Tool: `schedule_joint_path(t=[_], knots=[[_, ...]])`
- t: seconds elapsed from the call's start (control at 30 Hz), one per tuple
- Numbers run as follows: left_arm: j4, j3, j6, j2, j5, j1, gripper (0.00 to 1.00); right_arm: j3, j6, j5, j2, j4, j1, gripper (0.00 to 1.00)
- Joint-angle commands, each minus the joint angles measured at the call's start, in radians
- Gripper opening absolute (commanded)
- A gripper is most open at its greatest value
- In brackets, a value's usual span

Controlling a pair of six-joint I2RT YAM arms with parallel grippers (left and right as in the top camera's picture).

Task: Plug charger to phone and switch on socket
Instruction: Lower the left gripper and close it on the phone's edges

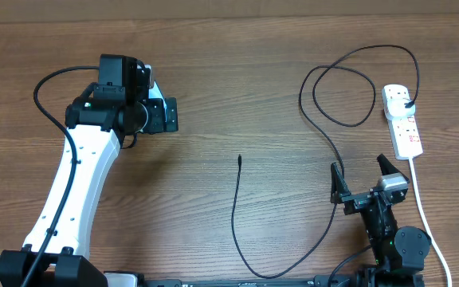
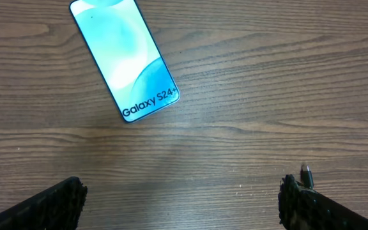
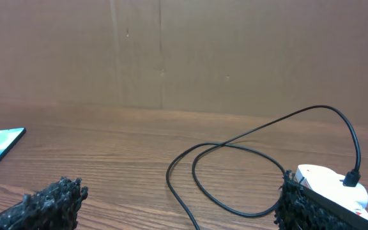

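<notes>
charger tip [image 1: 239, 158]: loose mid-table, long axis toward robot, end pointing away
phone [image 2: 125, 61]: just ahead of left gripper [image 2: 181, 199]
nearer to tip: left
jaws: both wide, empty; right gripper [image 1: 361, 182] near socket [image 1: 402, 119]

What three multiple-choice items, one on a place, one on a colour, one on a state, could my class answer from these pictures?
1. Where is the charger's connector tip relative to the phone? A plugged into it; B on the table, apart from it; C on top of it.
2. The charger cable is: A white; B black; C red.
3. The left hand and right hand are: A both open, empty; B both shut on the cable; C one open, one shut.
Answers: 1 B, the tip lies alone on bare wood; 2 B, its whole length is black; 3 A, fingers stand wide apart, holding nothing.
</notes>
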Motion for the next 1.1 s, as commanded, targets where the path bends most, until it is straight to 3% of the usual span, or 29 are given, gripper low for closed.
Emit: schedule_joint_path(t=[0.0,0.27,0.57,0.97,1.07], knots=[[-0.019,0.031,-0.031,0.005,-0.012,-0.007,1.0,-0.01,-0.001,0.007,-0.007,0.004,0.008,1.0],[-0.026,0.091,-0.164,0.065,-0.015,-0.008,1.0,-0.01,-0.001,0.007,-0.007,0.004,0.008,1.0],[-0.2,0.405,-0.183,0.344,-0.011,-0.008,1.0,-0.01,-0.001,0.007,-0.007,0.005,0.008,1.0],[-0.18,0.415,-0.195,0.447,0.028,-0.007,1.0,-0.01,-0.001,0.007,-0.007,0.005,0.008,1.0],[-0.18,0.415,-0.258,0.447,0.027,-0.003,1.0,-0.01,-0.001,0.007,-0.007,0.004,0.008,1.0]])
